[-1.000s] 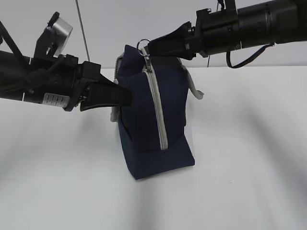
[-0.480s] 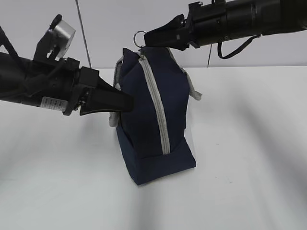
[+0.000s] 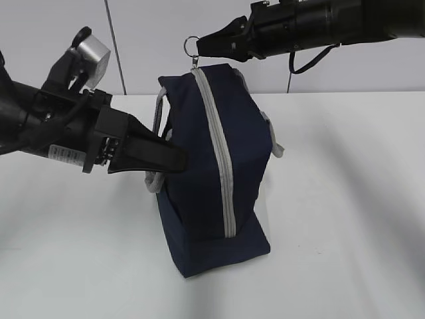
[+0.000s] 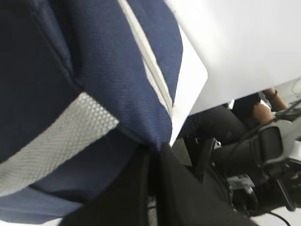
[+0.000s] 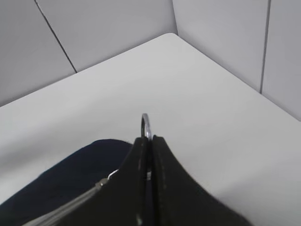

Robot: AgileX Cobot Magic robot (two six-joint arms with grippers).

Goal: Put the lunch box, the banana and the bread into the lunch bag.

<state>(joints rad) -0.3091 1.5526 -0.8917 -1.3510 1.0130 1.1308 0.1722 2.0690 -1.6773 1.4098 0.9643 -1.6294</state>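
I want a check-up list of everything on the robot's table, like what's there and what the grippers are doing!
Surface: white table, plain.
Job's things: navy lunch bag stands on end, grey zipper shut along its visible length. Lunch box, banana, bread: nothing seen.
Clutter: nothing seen.
Grippers: left gripper pinches the bag's fabric beside a grey handle; right gripper is shut on the metal ring pull above the bag's top.
Cables: black cable loops under the right arm.
Surroundings: pale wall panels behind; a person and equipment show past the table edge in the left wrist view.
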